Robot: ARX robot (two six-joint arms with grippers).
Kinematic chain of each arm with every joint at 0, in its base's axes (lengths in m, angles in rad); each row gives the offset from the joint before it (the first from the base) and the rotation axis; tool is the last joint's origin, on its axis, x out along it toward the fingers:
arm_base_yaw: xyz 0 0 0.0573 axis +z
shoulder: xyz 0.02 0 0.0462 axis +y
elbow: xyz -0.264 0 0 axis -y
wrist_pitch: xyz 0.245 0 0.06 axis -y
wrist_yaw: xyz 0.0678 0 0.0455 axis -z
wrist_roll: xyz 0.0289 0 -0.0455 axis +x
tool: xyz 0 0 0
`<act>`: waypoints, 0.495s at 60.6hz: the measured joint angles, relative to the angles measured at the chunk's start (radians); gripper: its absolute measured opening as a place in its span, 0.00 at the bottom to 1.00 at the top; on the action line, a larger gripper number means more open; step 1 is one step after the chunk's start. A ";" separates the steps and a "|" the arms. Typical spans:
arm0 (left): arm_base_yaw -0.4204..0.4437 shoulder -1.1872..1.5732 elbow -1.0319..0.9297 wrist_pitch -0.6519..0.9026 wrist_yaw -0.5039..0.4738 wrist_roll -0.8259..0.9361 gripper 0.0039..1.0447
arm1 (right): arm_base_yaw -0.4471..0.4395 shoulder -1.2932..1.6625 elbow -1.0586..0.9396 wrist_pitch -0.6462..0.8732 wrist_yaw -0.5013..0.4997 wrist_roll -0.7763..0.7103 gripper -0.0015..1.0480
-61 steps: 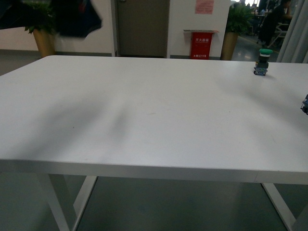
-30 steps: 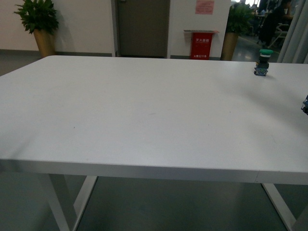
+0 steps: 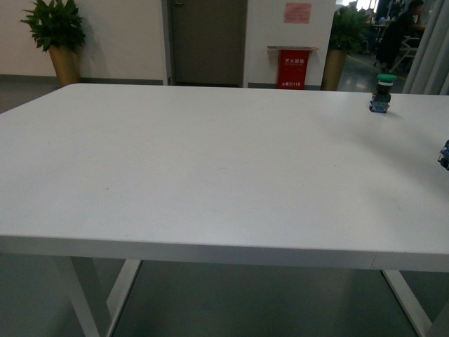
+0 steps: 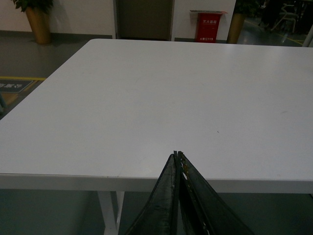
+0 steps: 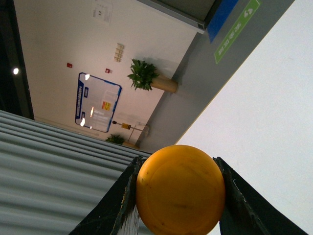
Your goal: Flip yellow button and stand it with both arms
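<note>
In the right wrist view the yellow button (image 5: 180, 190) fills the gap between my right gripper's black fingers (image 5: 126, 196); only its round yellow-orange cap shows, facing the camera, and its body is hidden. My right gripper (image 5: 178, 193) is shut on it, tilted, with the white table (image 5: 264, 122) to one side. My left gripper (image 4: 177, 155) is shut and empty, its tips pressed together over the near edge of the table (image 4: 171, 98). Neither arm nor the yellow button shows in the front view.
A green-capped switch (image 3: 381, 91) stands upright at the table's far right. A blue object (image 3: 444, 154) pokes in at the right edge. Beyond the white table (image 3: 210, 154) are potted plants (image 3: 57, 38), a door and a red box (image 3: 293, 67).
A dark blurred shape at the top left of the front view two seconds ago has left the view, uncovering the plant. The view has shifted slightly.
</note>
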 joint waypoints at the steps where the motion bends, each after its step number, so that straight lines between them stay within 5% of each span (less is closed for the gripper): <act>1: 0.000 -0.012 -0.003 -0.008 0.000 0.000 0.04 | 0.000 0.000 0.000 0.000 0.000 0.000 0.35; 30: 0.000 -0.248 -0.031 -0.185 0.000 -0.003 0.04 | 0.002 -0.007 0.001 -0.025 0.004 -0.021 0.35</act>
